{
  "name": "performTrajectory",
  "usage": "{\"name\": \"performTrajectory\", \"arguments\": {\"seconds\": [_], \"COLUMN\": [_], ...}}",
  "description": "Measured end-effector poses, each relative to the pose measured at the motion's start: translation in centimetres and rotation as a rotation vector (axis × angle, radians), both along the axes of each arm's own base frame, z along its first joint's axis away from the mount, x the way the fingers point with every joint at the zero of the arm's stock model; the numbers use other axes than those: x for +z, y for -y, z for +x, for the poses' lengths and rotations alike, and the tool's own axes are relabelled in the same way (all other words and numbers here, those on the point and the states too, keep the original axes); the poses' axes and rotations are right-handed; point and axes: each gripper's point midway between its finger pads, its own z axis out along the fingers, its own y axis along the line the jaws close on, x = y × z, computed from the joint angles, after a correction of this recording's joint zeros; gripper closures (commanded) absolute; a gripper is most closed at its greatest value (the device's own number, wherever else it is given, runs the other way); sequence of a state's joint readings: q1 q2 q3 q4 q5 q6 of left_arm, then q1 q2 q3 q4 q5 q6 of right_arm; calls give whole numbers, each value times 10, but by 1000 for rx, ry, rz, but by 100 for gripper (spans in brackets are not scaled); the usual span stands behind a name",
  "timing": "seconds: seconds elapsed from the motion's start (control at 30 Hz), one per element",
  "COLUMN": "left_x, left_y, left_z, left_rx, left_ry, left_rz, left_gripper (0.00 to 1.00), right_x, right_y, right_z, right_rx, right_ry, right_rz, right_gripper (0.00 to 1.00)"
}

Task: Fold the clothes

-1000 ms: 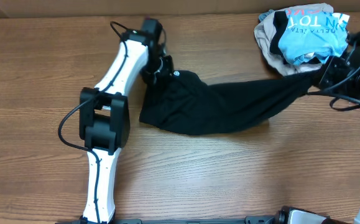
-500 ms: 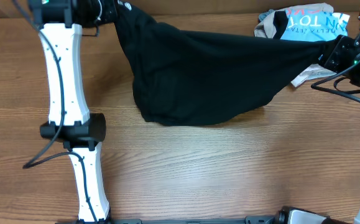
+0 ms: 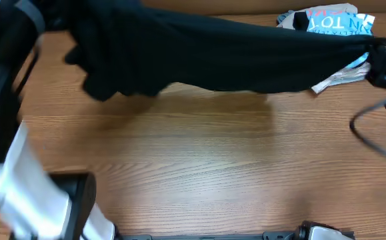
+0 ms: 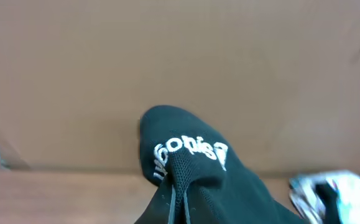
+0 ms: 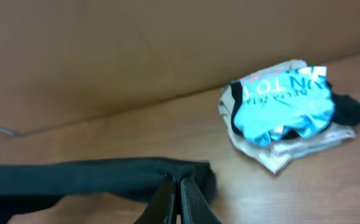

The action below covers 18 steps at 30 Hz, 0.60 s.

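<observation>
Here are one black garment (image 3: 233,57), one pile (image 3: 333,20).

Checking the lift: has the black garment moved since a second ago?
Yes. The black garment moved up-frame and spread leftward, now covering the lower part of the fixed clothes pile.

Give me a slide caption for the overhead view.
Black garment stretched across the wooden table, clothes pile at far right.
</observation>
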<state>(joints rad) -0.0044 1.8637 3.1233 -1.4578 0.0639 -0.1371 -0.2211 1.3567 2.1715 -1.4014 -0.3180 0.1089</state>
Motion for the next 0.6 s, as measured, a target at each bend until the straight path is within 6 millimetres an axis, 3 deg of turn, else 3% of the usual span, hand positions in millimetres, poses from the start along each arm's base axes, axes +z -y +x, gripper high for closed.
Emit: {"name": "performTrajectory", "arguments": {"seconds": [0.17, 0.33, 0.47, 0.6], "left_x": [58, 68, 55, 33], "left_y": [-19, -33, -45, -50], "left_z": [-102, -172, -189, -166], "left_rx": [103, 186, 252, 274], "left_ry": [203, 268, 225, 114], "left_rz": [51, 75, 87, 105], "left_gripper": [96, 96, 96, 96], "right_x": [41, 50, 46, 31], "right_y": [-15, -25, -25, -21], "right_z": [-65, -123, -134, -117], "right_rx": [2, -15, -26, -28], "right_ry": [118, 174, 164, 94], "right_rz": [-31, -52, -55, -42], "right_gripper": [96, 95, 95, 96]}}
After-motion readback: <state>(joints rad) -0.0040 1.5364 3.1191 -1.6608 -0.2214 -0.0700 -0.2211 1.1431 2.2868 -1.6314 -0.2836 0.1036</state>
